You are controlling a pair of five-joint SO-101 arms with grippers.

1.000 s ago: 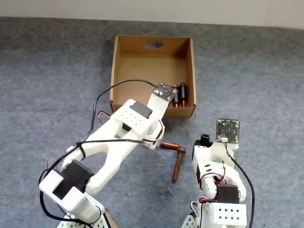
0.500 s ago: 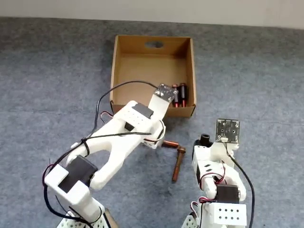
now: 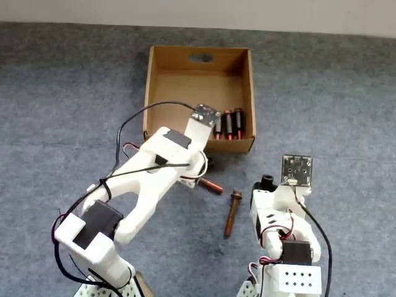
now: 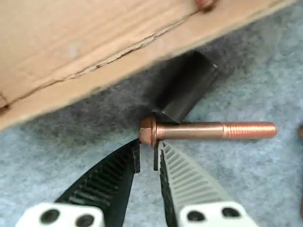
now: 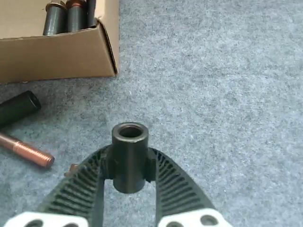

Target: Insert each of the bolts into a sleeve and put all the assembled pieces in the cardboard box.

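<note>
Your left gripper [image 4: 147, 155] has its fingers pinched together on the flanged head of a copper-coloured threaded bolt [image 4: 213, 131]. Over the last second it has dragged that bolt across the grey carpet [image 3: 62, 93] toward the brown cardboard box [image 3: 148, 93]. A second ago this bolt lay tip to head with the second copper bolt [image 3: 232, 213], the two forming a corner. Now they are apart, and the second one lies alone on the carpet between your arms. The held bolt sits low over the carpet, just outside the box's front wall, its shank pointing away from the fingers. Just beside its head a loose black sleeve [image 4: 187, 87] lies on its side against the box. Your right gripper [image 5: 129, 163] has not moved: its fingers are clamped on a black cylindrical sleeve [image 5: 129, 142], held upright with the bore open toward the camera. Three assembled pieces [image 3: 228, 124] already lie side by side in the box's near right corner. Pulling the bolt clear means you should be able to lift it without disturbing its neighbour and bring the threaded end to the waiting bore. Your hold is only on the head, so the shank may swing as you raise it. Two bolts and two sleeves are still outside the box.
</note>
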